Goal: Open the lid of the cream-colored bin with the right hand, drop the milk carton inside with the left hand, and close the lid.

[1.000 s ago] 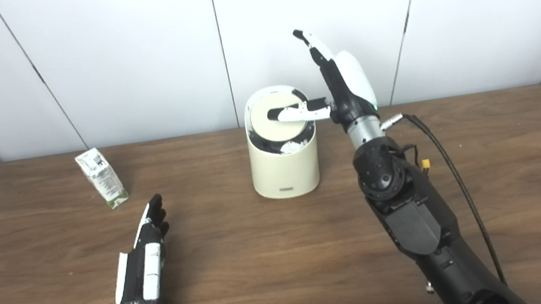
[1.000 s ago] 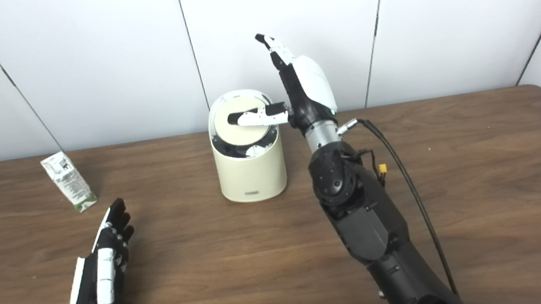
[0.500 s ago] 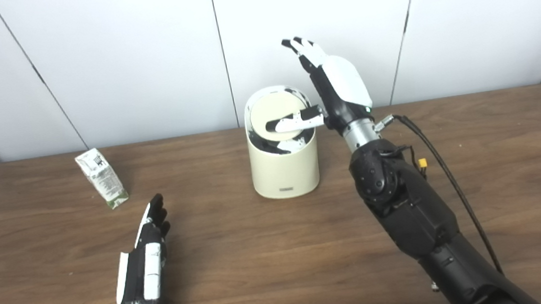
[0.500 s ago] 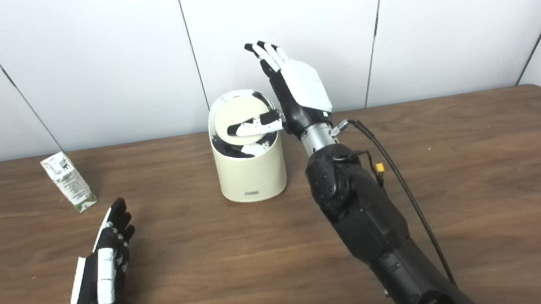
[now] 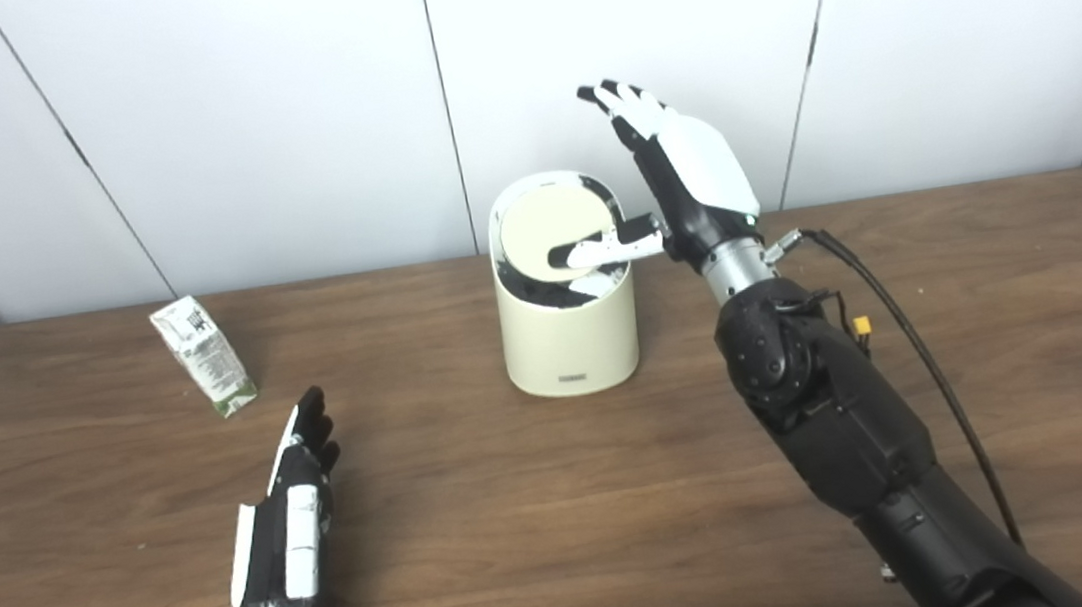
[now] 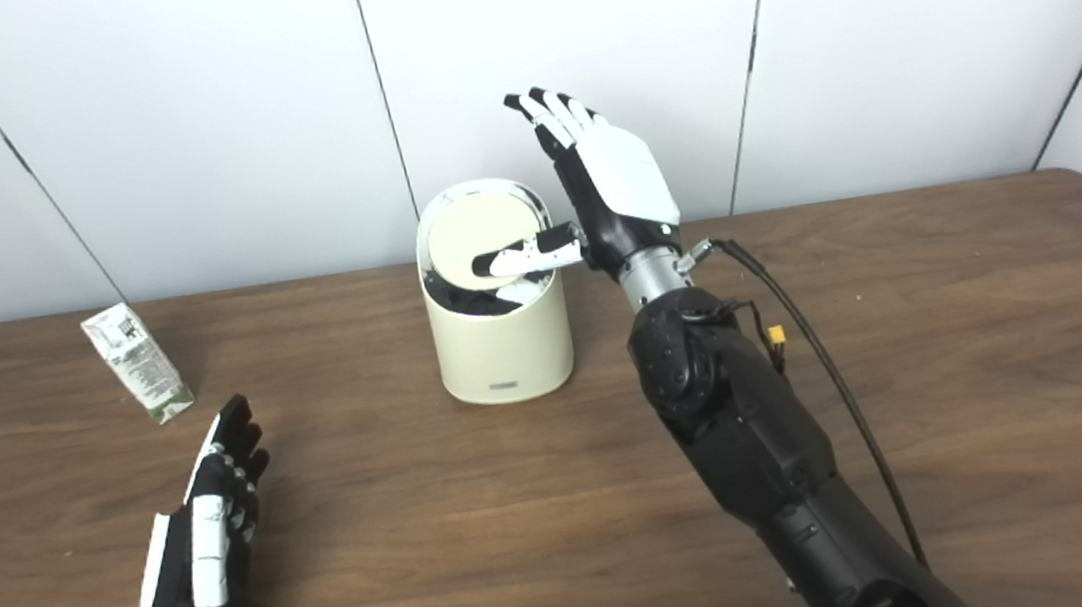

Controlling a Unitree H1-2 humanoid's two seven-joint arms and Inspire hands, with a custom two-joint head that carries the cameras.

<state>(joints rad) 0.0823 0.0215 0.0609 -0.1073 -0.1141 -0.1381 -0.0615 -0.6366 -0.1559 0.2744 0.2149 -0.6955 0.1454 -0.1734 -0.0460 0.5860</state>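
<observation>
Nearest on the desk (image 5: 542, 504), the left hand (image 5: 288, 531) is held on edge with its fingers (image 5: 313, 430) slightly curled, and nothing is held in it. No move is seen in it over the last second.

A little farther back and to the left, the milk carton (image 5: 204, 356) is stood upright on the desk, well apart from the bin — it is not yet picked up.

Farther still, near the middle, the cream-colored bin (image 5: 569, 336) is seen with its round lid (image 5: 548, 227) shut, and a dark band of the glossy rim is shown at the front. The right hand (image 5: 684, 178) is held up beside the bin, its fingers (image 5: 626, 108) spread and raised, and only the thumb (image 5: 601, 252) is laid across the lid. Nothing is gripped.

A second ago the thumb was higher on the lid and the fingers pointed straighter up; now the thumb is set lower and the hand is leaned back a bit. The lid is still shut — the opening step is likely under way, and the carton is left for later.
</observation>
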